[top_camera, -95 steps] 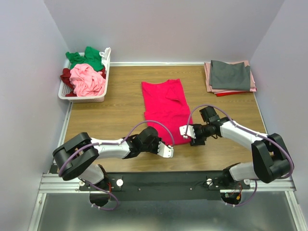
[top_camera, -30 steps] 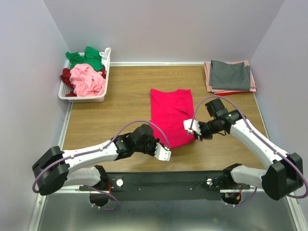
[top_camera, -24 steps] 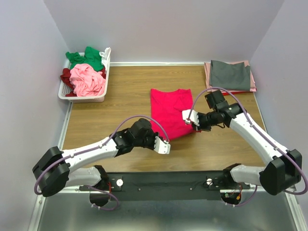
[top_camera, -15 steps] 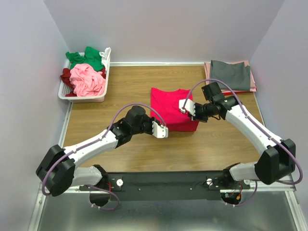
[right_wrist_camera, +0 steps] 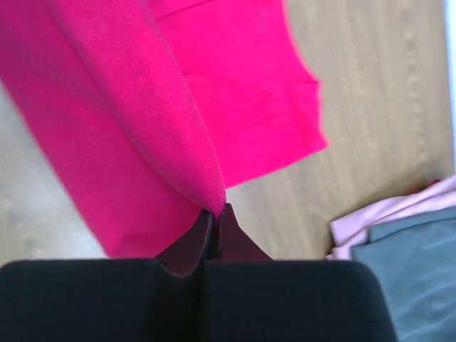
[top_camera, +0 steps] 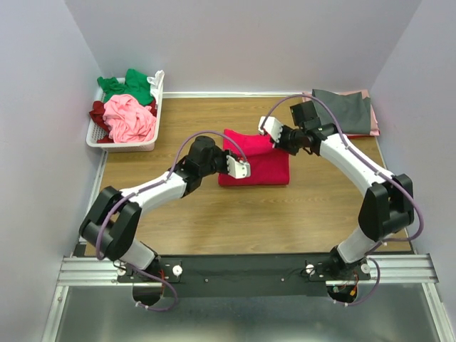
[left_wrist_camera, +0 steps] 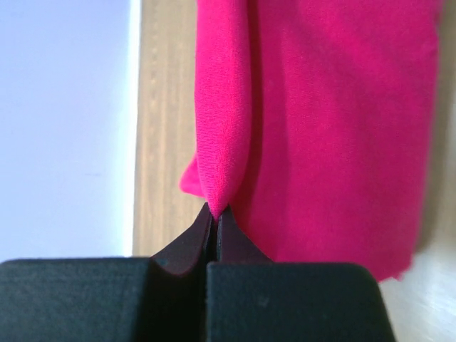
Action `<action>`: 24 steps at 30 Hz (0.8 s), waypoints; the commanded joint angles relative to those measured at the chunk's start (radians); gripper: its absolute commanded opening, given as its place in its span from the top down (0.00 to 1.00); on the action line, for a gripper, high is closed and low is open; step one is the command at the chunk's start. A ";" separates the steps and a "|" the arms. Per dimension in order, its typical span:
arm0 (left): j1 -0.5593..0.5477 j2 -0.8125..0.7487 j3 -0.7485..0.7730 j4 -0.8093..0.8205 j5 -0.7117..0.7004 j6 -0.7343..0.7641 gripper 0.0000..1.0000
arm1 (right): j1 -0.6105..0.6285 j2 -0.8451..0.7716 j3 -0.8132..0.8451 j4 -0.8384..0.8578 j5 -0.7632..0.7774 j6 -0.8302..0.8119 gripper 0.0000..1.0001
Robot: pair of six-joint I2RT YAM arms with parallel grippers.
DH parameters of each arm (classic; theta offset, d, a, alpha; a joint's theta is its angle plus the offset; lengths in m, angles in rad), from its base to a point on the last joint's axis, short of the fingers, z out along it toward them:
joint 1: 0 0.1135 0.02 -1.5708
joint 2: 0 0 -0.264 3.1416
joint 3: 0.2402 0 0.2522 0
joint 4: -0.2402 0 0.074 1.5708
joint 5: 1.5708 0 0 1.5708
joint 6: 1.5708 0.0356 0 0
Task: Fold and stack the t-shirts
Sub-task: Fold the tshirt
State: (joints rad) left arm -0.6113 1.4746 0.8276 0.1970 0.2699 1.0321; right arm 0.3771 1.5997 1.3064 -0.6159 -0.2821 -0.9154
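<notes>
Mid-counter, nearer the far edge: crimson-pink t-shirt, mid-fold, one layer carried over the other. At the far right corner sits a folded stack, grey on top. The basket at the far left corner holds green, light pink and maroon tees, all unfolded, so I judge most work remains. Left end effector and right end effector are both closed tight, each pinching a crimson fold.
</notes>
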 commanded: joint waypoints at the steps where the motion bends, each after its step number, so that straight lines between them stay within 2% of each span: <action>1: 0.034 0.073 0.057 0.114 -0.004 0.026 1.00 | -0.021 0.084 0.092 0.107 0.078 0.067 1.00; 7: 0.070 0.180 0.111 0.206 -0.006 0.019 1.00 | -0.032 0.187 0.149 0.172 0.104 0.113 1.00; 13: 0.100 0.285 0.174 0.228 0.000 0.017 1.00 | -0.037 0.285 0.205 0.223 0.141 0.157 1.00; 24: 0.120 0.392 0.252 0.248 -0.032 -0.018 1.00 | -0.044 0.368 0.241 0.291 0.179 0.205 1.00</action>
State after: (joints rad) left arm -0.5026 1.8423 1.0519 0.4026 0.2646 1.0348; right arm 0.3408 1.9324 1.5043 -0.3752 -0.1505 -0.7467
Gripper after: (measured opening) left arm 0.014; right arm 0.013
